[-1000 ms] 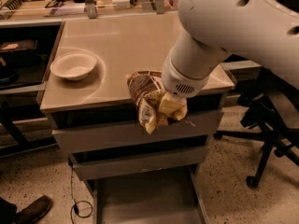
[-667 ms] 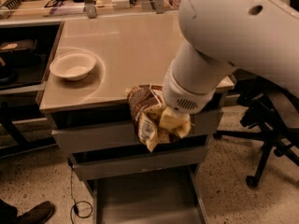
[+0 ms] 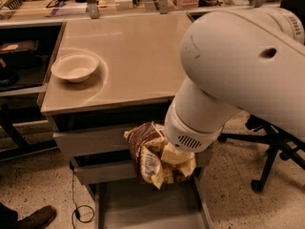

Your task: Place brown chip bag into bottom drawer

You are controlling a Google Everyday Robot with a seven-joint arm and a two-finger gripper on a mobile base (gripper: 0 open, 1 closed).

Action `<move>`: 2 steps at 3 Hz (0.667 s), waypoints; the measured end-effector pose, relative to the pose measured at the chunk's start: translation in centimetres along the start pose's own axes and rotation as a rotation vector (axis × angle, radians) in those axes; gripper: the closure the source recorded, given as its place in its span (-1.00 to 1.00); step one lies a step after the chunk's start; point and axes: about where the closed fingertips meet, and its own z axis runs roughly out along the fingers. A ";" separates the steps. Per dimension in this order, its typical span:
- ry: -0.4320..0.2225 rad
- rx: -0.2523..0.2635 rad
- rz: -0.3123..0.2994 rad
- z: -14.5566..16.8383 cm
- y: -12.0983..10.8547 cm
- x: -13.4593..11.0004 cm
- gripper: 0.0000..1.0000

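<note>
The brown chip bag (image 3: 148,154) is crinkled, dark brown and white with yellow edges. It hangs in front of the two grey drawer fronts (image 3: 90,140), off the counter. My gripper (image 3: 174,159) is shut on the brown chip bag, its yellowish fingers pressed into the bag's right side, under the big white arm (image 3: 238,75). The bottom drawer (image 3: 143,206) is pulled out below the bag, a shallow grey tray with thin side rails. The bag is held above its back part.
A white bowl (image 3: 75,67) sits on the beige counter (image 3: 128,51) at the left. A black office chair base (image 3: 271,151) stands at the right. A shoe (image 3: 35,217) and a cable (image 3: 78,209) lie on the speckled floor at lower left.
My gripper has carried the brown chip bag out from the counter's front edge, barely lower, closer to the open bottom drawer.
</note>
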 end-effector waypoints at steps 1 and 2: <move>-0.009 -0.006 -0.001 0.2 0.4 0.0 1.00; -0.045 -0.076 0.058 3.7 3.2 0.1 1.00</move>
